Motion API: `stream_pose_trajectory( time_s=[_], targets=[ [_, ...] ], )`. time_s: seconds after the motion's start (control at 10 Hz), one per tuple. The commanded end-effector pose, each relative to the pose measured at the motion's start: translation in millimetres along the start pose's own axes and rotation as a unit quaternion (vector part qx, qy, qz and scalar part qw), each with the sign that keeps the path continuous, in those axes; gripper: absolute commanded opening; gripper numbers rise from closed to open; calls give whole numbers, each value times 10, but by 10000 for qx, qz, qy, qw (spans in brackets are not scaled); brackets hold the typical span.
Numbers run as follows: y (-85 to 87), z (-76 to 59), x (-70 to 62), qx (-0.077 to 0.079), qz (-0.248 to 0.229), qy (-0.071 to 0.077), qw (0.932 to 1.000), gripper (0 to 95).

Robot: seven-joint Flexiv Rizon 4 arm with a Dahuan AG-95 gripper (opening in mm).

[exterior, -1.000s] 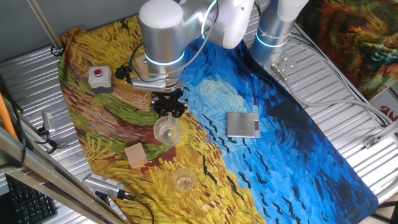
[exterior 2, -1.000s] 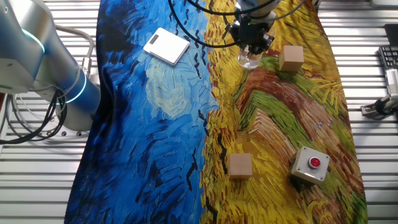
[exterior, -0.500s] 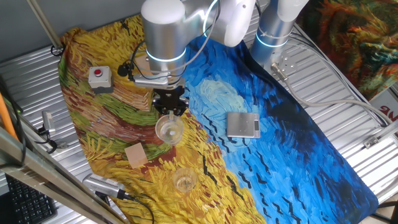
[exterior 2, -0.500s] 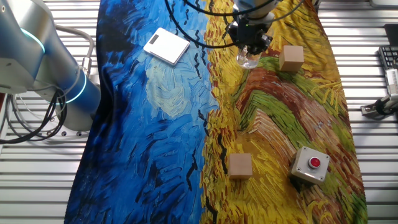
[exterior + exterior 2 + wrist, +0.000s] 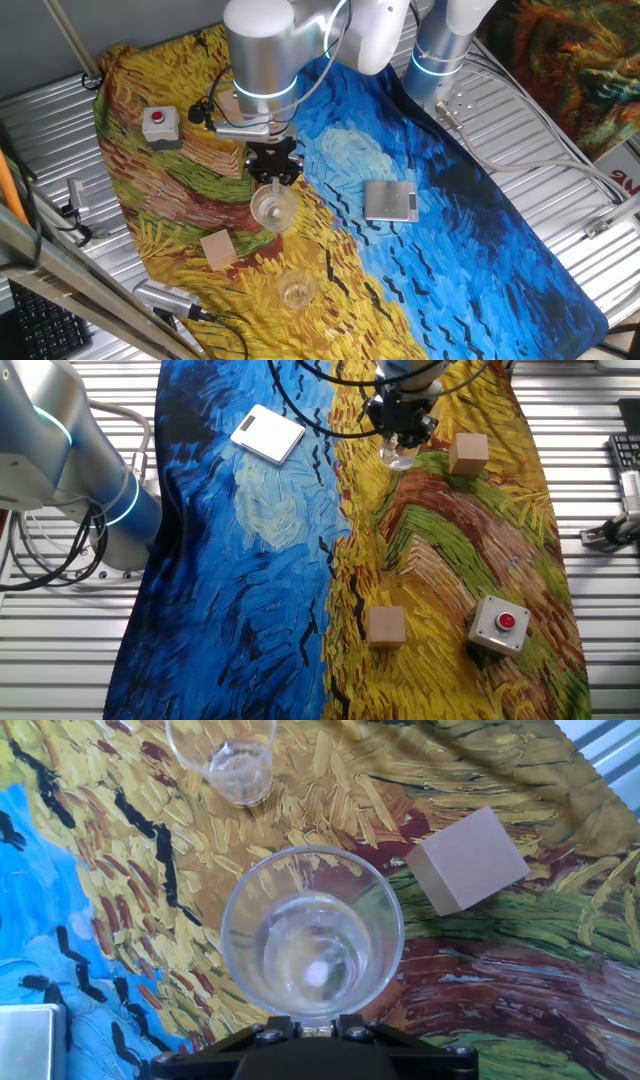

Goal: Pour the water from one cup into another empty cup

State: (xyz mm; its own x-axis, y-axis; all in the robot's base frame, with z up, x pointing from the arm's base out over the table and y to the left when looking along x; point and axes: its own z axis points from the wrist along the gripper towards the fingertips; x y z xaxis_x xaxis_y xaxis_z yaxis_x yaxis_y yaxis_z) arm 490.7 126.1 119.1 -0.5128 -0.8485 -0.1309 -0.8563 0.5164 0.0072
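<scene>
Shifted a touch away from the wooden block [image 5: 468, 453] since a second ago: gripper [image 5: 272, 178] and its tall tumbler [image 5: 270, 209], barely moving.

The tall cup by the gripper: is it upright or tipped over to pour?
Upright. The hand view looks straight down into the tall cup, its rim a level ring round the base; the small cup stands apart.

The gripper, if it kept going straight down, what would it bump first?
Probably the painted cloth. The gripper already holds the tall cup, pointing downward; depth is unclear, but the cup's base would likely touch first.
</scene>
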Motion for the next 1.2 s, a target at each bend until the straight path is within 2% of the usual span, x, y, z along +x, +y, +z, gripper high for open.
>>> stream_pose_trajectory(
  time_s=[0.1,0.6,0.8,0.9,1.0,1.2],
  targets=[
    [46,5,38,36,58,8,10000,0],
    [184,-92,130,59,104,72,9999,0],
    [263,-60,142,51,24,71,10000,0],
    [302,-53,115,59,22,49,10000,0],
    [362,-64,54,96,47,104,9999,0],
    [397,-104,-26,73,74,112,9999,0]
  ],
)
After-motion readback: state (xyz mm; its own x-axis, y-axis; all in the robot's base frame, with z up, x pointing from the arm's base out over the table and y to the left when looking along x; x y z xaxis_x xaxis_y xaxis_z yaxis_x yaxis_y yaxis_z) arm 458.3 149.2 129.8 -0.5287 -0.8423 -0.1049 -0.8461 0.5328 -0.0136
